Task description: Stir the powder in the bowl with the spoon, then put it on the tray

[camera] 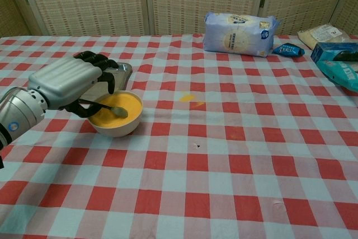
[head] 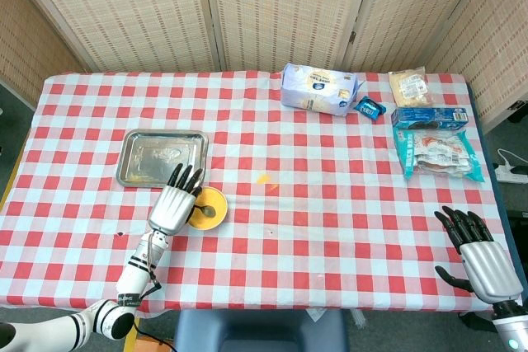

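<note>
A cream bowl (camera: 118, 129) (head: 216, 213) of orange powder (camera: 123, 107) stands on the checked cloth, just in front of the metal tray (head: 161, 157) (camera: 124, 70). My left hand (head: 173, 207) (camera: 70, 84) hovers over the bowl's left side and holds a dark spoon (camera: 108, 108) by its handle. The spoon's round head (head: 209, 212) lies in the powder. My right hand (head: 479, 258) hovers over the table's near right corner, fingers spread, holding nothing; the chest view does not show it.
A blue-white flour bag (head: 318, 88) (camera: 238, 33) lies at the back centre. Snack packets and a blue box (head: 429, 118) are grouped at the back right. A small orange spill (head: 264, 178) (camera: 187, 98) marks the cloth right of the bowl.
</note>
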### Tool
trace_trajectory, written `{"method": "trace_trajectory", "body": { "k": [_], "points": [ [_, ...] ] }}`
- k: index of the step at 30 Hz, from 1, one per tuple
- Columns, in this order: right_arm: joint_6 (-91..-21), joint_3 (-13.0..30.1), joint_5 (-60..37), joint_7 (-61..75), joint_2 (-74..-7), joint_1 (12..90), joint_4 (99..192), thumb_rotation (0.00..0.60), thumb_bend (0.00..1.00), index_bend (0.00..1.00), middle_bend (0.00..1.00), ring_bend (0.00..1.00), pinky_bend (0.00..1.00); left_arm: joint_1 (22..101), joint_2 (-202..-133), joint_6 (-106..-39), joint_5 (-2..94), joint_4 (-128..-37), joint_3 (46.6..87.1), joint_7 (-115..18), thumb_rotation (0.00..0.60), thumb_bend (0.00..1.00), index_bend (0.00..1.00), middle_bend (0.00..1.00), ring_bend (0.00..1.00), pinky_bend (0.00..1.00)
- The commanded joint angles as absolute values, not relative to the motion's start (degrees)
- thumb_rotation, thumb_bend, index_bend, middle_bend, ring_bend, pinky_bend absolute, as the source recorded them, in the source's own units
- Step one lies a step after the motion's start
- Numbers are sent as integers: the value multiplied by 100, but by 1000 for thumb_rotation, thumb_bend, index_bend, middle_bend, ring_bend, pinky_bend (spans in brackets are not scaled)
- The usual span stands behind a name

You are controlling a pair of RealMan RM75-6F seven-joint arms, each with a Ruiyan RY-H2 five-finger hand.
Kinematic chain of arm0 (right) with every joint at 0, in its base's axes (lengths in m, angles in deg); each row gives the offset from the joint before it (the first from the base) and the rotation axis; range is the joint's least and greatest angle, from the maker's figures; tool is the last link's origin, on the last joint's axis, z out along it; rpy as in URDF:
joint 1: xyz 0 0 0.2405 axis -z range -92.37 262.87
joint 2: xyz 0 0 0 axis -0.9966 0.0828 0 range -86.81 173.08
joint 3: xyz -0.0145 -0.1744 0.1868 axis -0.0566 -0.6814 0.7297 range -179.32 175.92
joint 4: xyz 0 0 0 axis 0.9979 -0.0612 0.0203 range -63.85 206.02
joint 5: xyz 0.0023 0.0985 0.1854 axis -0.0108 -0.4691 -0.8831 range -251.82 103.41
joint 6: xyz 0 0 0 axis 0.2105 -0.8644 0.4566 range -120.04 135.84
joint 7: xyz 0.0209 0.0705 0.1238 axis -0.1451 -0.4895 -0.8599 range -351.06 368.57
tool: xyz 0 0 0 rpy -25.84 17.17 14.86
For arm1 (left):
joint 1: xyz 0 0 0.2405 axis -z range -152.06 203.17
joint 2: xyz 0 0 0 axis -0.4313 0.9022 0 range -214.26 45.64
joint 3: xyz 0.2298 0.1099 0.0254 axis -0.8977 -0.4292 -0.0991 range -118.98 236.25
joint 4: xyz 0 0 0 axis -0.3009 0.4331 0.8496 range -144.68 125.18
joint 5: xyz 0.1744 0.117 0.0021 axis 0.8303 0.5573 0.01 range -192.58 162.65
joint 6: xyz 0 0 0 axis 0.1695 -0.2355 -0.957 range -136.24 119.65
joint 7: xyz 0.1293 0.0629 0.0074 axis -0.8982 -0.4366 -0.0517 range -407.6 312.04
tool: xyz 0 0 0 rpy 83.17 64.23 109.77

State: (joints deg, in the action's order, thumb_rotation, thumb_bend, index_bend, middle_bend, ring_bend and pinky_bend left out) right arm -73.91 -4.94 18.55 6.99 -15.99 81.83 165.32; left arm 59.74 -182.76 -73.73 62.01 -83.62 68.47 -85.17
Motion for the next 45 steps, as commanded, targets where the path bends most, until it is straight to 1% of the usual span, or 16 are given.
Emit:
{"method": "trace_trajectory", "body": {
  "k": [1,8,15,16,20,23,27,32,36,45],
  "points": [
    [-7387,-493,1856,703,-1596,8182,16534,600,147,0,0,0,0,5970,-18259,-7434,6230,-8373,6811,-8484,600,402,367,75,0,47],
    [-7366,-511,1881,751,-1607,8179,16552,600,147,0,0,0,0,5813,-17983,-7775,6441,-8641,6659,-8346,600,403,375,75,0,48],
    [-7371,-526,1908,766,-1606,8184,16568,600,146,0,0,0,0,5625,-17834,-8063,6605,-8518,6532,-8042,600,402,462,112,0,48],
    [-7374,-528,1913,770,-1607,8186,16572,600,146,0,0,0,0,5591,-17823,-8102,6636,-8434,6504,-7930,600,401,479,123,0,48],
    [-7410,-550,1981,829,-1618,8199,16610,600,147,0,0,0,0,5473,-18091,-8378,6866,-7444,6399,-7214,600,402,505,145,0,48],
    [-7392,-559,1993,870,-1632,8194,16618,600,147,0,0,0,0,5475,-18420,-8548,7031,-6755,6354,-7021,600,401,500,150,0,48],
    [-7387,-565,2000,892,-1641,8195,16623,600,147,0,0,0,0,5500,-18755,-8641,7111,-6081,6360,-6774,600,401,485,149,0,47],
    [-7397,-552,1967,900,-1643,8205,16615,600,147,0,0,0,0,5499,-18961,-8724,7176,-5654,6349,-6503,600,401,463,148,0,48],
    [-7363,-553,1954,920,-1653,8194,16612,600,147,0,0,0,0,5504,-19057,-8804,7241,-5482,6334,-6424,600,398,458,148,0,48],
    [-7355,-553,1945,930,-1649,8193,16620,600,147,0,0,0,0,5561,-19285,-8843,7320,-5050,6325,-6251,600,400,481,155,0,48]
  ]
}}
